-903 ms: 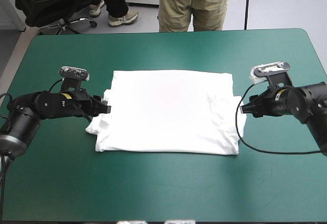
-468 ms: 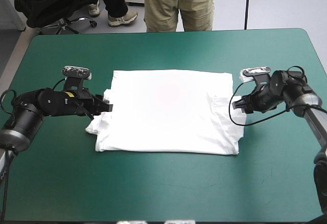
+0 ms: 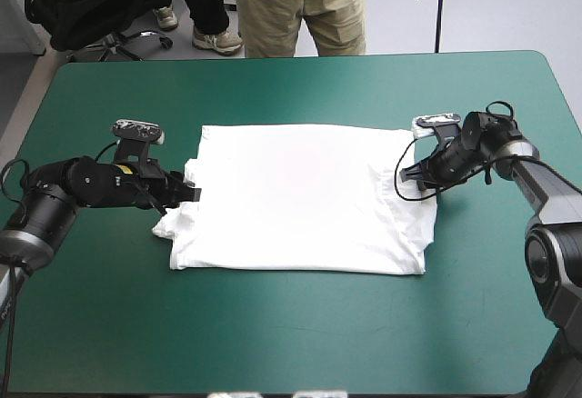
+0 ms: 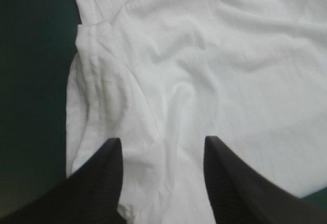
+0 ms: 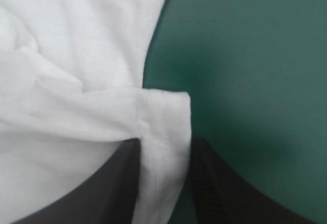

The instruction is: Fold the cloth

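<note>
T-shirt point(image 3: 300, 198), one only, lies spread at the centre of the surface point(image 3: 291, 343) in the high view, the left gripper point(image 3: 188, 194) at its 9 o'clock, the right gripper point(image 3: 406, 176) newly moved in to its 3 o'clock sleeve point(image 3: 411, 203). Left wrist view: fingers point(image 4: 97, 183) spread above cloth, not yet gripping. Right wrist view: fingers point(image 5: 117, 183) closing around the sleeve hem, so the two grippers seem nearly set to fold.

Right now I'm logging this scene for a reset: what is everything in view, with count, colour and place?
T-shirt: one, white, spread flat mid-table, sleeves rumpled at both ends.
table: one, teal-green cover, under the shirt.
left pincer: one, black, open, high over the sleeve at its end, cloth below its fingers.
right pincer: one, black, closing on the hem of the sleeve at its end.
</note>
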